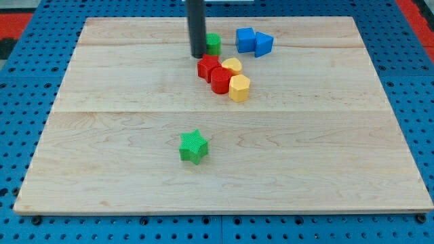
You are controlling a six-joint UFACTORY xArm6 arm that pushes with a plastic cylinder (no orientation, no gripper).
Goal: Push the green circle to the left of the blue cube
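The green circle (213, 43) stands near the view's top, a short gap to the left of the blue cube (245, 39). My tip (197, 54) is down on the board, touching or almost touching the green circle's left side; the rod hides part of that side. A blue triangular block (263, 44) sits against the blue cube's right side.
Just below the green circle is a tight cluster: a red star (207, 66), a red cylinder (220, 80), a yellow block (232, 66) and a yellow hexagon (239, 88). A green star (193, 146) sits lower, near the board's middle.
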